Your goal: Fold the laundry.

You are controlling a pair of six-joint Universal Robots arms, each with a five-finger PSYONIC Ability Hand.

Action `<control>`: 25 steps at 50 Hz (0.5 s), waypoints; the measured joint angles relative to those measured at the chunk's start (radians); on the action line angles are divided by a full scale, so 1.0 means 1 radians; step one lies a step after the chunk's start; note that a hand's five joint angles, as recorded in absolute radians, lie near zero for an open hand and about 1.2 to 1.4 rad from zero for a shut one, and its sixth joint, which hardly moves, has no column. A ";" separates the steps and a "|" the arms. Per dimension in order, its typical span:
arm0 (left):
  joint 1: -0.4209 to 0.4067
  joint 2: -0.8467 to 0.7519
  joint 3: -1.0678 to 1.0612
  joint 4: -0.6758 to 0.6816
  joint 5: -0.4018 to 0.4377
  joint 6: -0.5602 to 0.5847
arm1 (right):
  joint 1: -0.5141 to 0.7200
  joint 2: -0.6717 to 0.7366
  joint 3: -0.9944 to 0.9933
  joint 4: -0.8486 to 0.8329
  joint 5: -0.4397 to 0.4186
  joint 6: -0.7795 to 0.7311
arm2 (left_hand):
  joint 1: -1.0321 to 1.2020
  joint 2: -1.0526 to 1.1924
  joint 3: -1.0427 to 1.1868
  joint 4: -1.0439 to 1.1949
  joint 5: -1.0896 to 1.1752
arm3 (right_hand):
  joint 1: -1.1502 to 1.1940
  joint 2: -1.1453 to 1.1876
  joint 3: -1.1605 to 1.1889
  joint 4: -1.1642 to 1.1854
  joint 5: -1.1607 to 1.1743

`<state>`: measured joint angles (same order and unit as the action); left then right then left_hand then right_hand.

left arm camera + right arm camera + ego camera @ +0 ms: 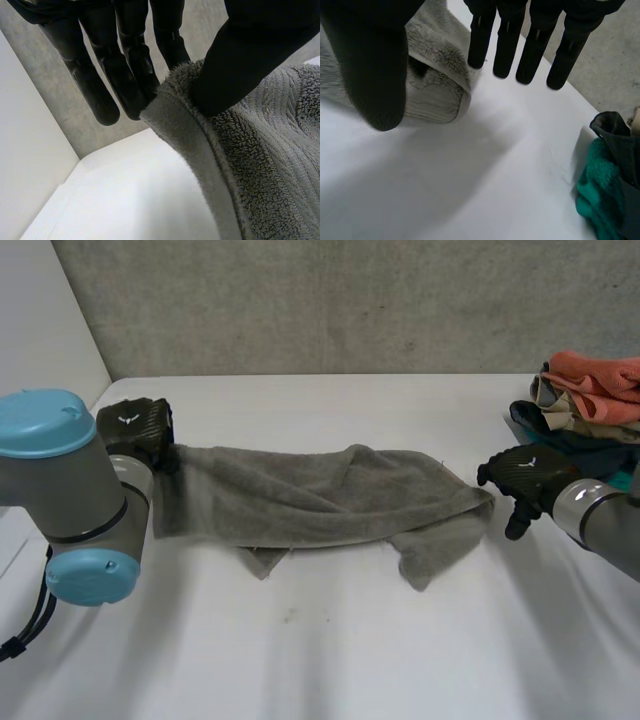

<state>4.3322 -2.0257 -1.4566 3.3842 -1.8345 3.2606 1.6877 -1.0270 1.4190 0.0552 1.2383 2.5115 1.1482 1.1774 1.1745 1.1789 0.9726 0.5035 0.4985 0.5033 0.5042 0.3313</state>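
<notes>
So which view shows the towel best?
The head view: the whole towel lies rumpled across the table, from the left hand to the right hand. The left wrist view shows an edge pinched by the left hand; the right wrist view shows one end beside the open right hand.

Open desk below, clutter at right
The desk (320, 660) lies bare across the lower frame and along the upper middle; the grey towel (310, 500) spans the centre, and a pile of clothes (590, 400) blocks the upper right corner.
</notes>
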 measured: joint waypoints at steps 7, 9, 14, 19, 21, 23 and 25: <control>-0.005 -0.038 -0.010 -0.002 0.003 0.042 | 0.009 0.079 -0.045 -0.107 -0.049 0.094 | -0.817 -0.837 -0.829 -0.846 -0.818 | 0.222 0.224 0.217 0.214 0.212; -0.010 -0.027 -0.030 -0.002 0.005 0.063 | 0.010 0.088 -0.053 -0.118 -0.074 0.113 | -0.817 -0.841 -0.837 -0.855 -0.827 | 0.257 0.260 0.254 0.250 0.247; -0.020 0.041 -0.114 -0.003 0.036 0.108 | 0.011 0.095 -0.066 -0.126 -0.133 0.147 | -0.817 -0.841 -0.837 -0.855 -0.827 | 0.277 0.287 0.281 0.278 0.271; -0.021 0.121 -0.230 -0.002 0.127 0.132 | 0.010 0.094 -0.073 -0.124 -0.151 0.161 | -0.817 -0.841 -0.837 -0.855 -0.827 | 0.277 0.286 0.281 0.279 0.271; -0.020 0.158 -0.293 -0.001 0.181 0.140 | 0.010 0.098 -0.078 -0.123 -0.153 0.164 | -0.817 -0.841 -0.837 -0.855 -0.827 | 0.277 0.286 0.281 0.279 0.271; -0.018 0.178 -0.338 0.000 0.218 0.144 | 0.009 0.109 -0.087 -0.122 -0.149 0.164 | -0.817 -0.841 -0.837 -0.855 -0.827 | 0.277 0.286 0.281 0.279 0.271; -0.016 0.194 -0.383 0.005 0.254 0.149 | 0.009 0.126 -0.100 -0.122 -0.143 0.162 | -0.817 -0.841 -0.837 -0.855 -0.826 | 0.277 0.287 0.281 0.279 0.271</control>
<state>4.3160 -1.8322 -1.8392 3.3895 -1.5805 3.4098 1.6967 -0.9011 1.3193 -0.0665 1.0952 2.6737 0.3311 0.3362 0.3376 0.3242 0.1462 0.7809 0.7850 0.7840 0.7835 0.6021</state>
